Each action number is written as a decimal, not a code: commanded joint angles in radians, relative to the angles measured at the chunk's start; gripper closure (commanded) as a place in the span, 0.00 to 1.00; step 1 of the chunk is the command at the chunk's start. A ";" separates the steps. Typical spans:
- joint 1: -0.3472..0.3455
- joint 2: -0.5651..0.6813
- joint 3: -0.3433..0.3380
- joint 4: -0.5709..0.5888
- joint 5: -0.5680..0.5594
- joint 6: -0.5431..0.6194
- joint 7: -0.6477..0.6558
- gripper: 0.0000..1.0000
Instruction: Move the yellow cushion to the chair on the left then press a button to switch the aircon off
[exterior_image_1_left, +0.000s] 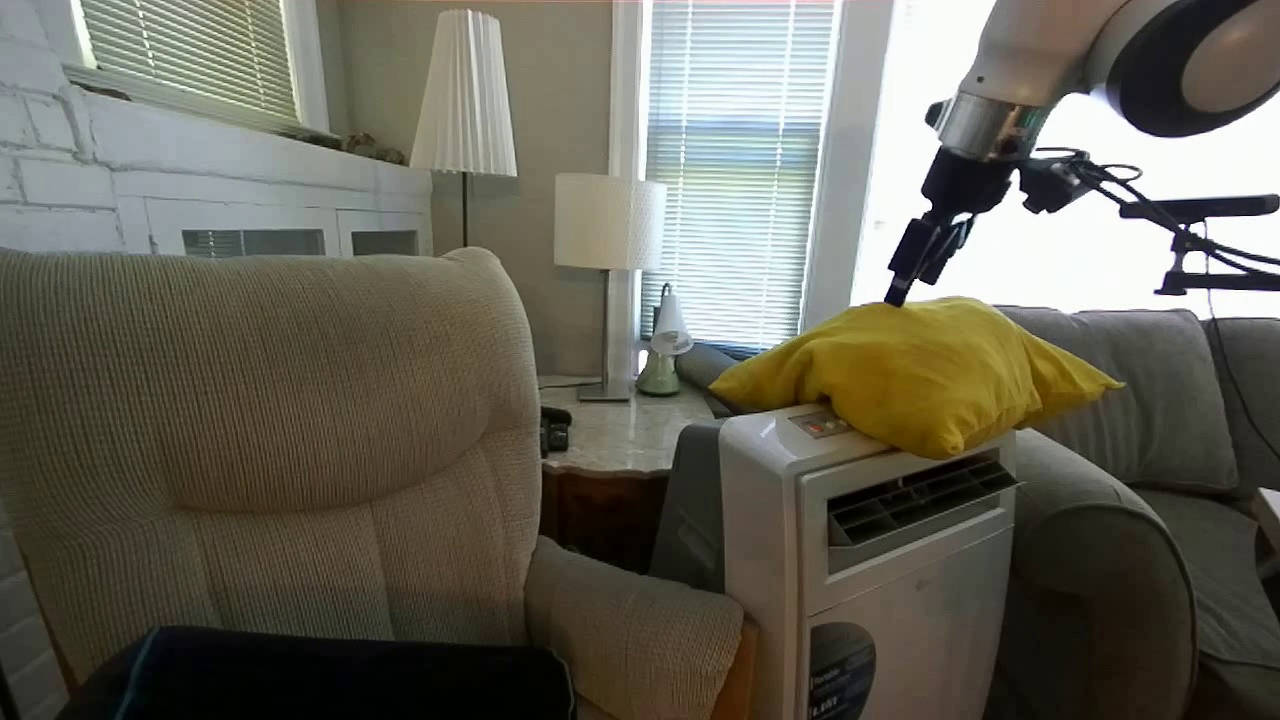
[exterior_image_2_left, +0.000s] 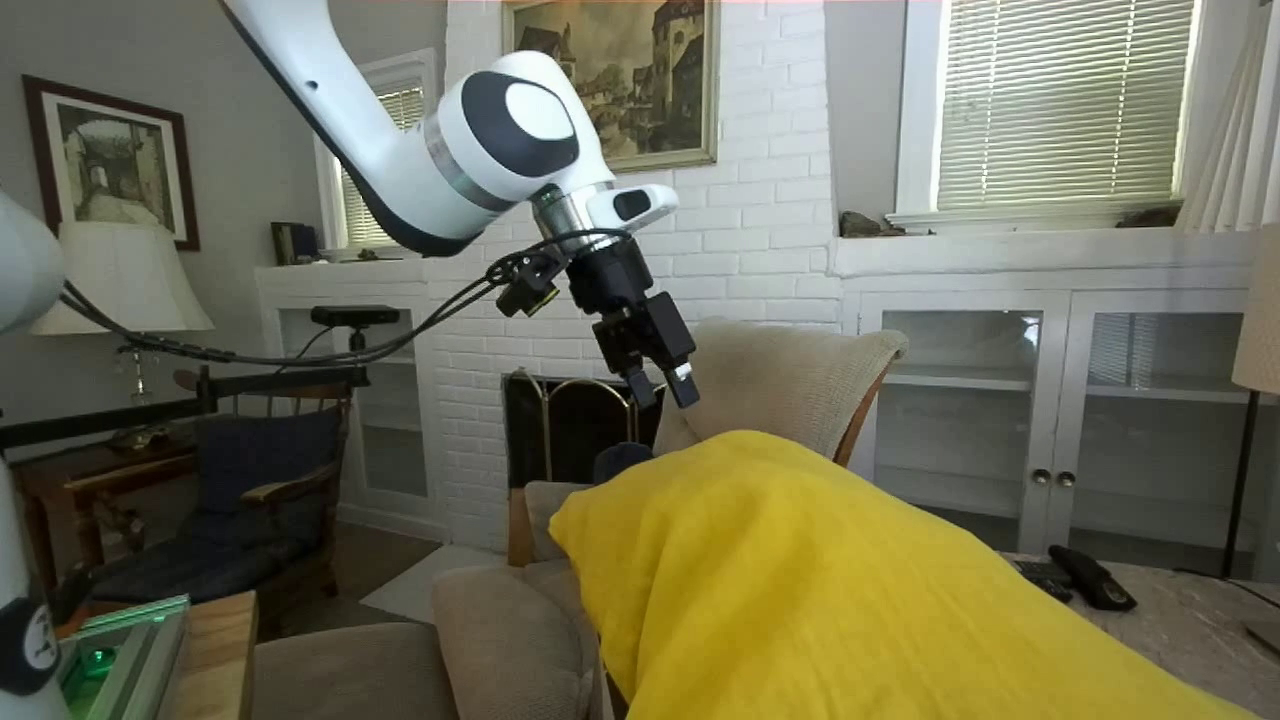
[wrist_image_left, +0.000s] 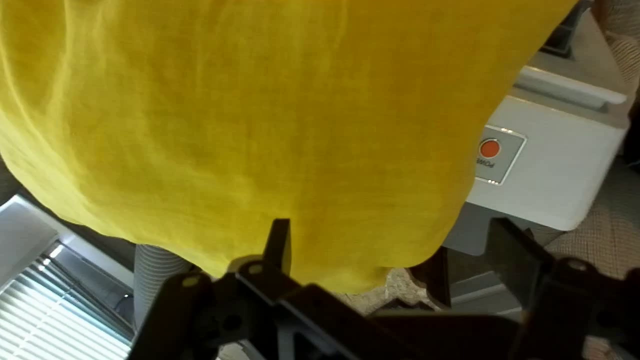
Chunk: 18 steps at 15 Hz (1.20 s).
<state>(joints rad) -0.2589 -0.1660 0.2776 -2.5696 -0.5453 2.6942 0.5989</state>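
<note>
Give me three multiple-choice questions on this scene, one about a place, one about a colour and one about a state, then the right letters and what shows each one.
1. Where does the yellow cushion lie?
A: on the chair
B: on top of the aircon
C: on the floor

2. What colour is the round button on the aircon?
A: green
B: blue
C: orange-red

3. How is the gripper?
A: open
B: shut on the yellow cushion
C: shut on nothing

1 B: an exterior view shows it draped over the white unit's top.
2 C: the wrist view shows it beside the cushion's edge.
3 A: its jaws stand wide apart in the wrist view.
</note>
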 joint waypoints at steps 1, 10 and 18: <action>-0.047 0.085 0.029 0.059 -0.142 -0.013 0.143 0.00; -0.045 0.229 0.005 0.114 -0.404 -0.002 0.302 0.00; -0.041 0.300 -0.020 0.136 -0.474 0.009 0.330 0.32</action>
<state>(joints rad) -0.2990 0.0909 0.2683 -2.4577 -0.9694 2.6932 0.8864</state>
